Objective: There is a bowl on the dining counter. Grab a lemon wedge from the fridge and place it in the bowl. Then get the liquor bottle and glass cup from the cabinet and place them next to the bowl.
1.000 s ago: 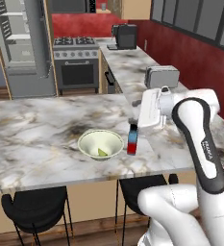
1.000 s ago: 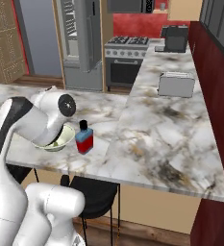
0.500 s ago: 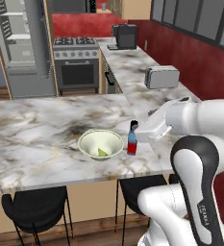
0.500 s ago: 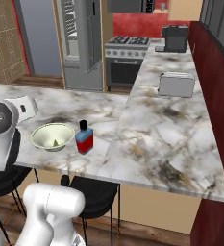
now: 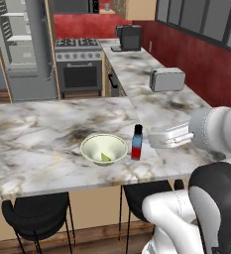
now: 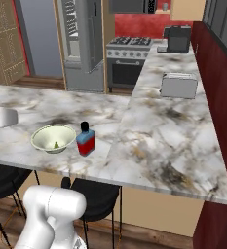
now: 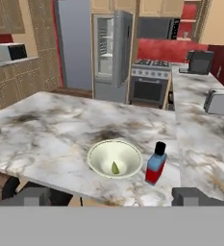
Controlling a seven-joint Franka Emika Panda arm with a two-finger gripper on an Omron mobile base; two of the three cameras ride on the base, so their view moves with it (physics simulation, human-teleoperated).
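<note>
Pale bowl (image 7: 114, 159) on marbled dining counter (image 7: 51, 125), lemon wedge (image 7: 115, 168) inside, red liquor bottle (image 7: 155, 164) upright just beside.

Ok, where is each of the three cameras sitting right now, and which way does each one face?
Left base view: behind the arm's left, looking down over the dining counter at the bowl and liquor bottle; white arm at lower right.
Right base view: behind its right, same bowl and bottle; arm at lower left.
Hand view: on the hand, facing the bowl, the lemon wedge and the open fridge beyond.
All three share bowl and bottle.
</note>
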